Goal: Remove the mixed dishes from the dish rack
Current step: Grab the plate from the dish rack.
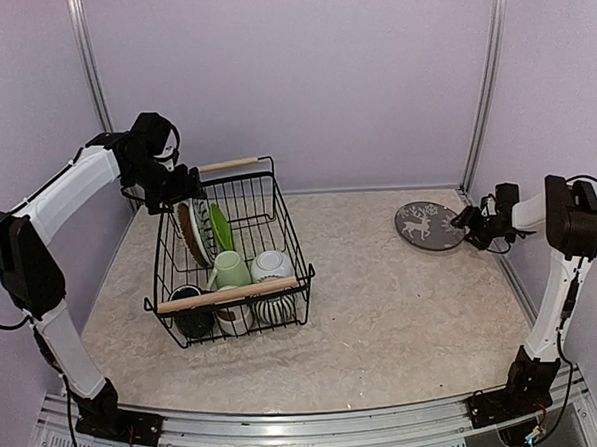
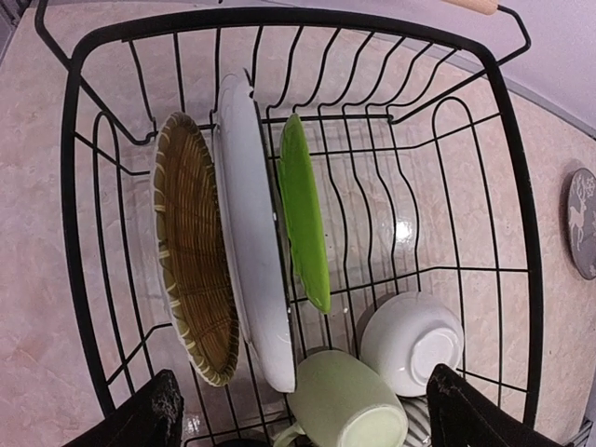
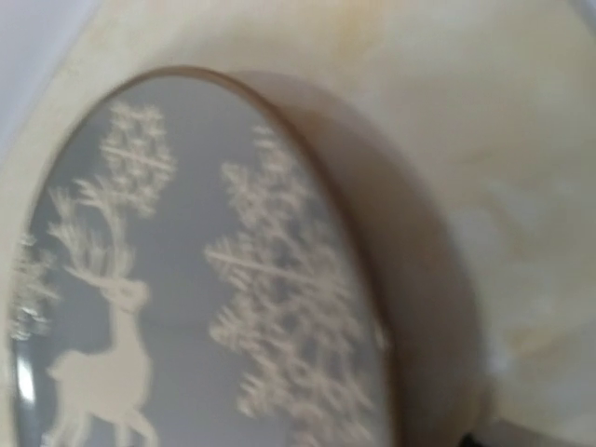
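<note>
Step, likely: plate pick | left hand (image 1: 181, 187) spread wide above dish rack (image 1: 230, 294), table's left side | right hand (image 1: 476, 219): grip not discernible, right edge | next, probably: lower, pinch lime-green plate (image 2: 305, 214) rim

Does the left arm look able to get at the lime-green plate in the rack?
Probably yes. The left gripper hangs open above the dish rack, and the lime-green plate stands on edge with its top rim bare. The white plate beside it leaves only a narrow gap for a finger.
</note>
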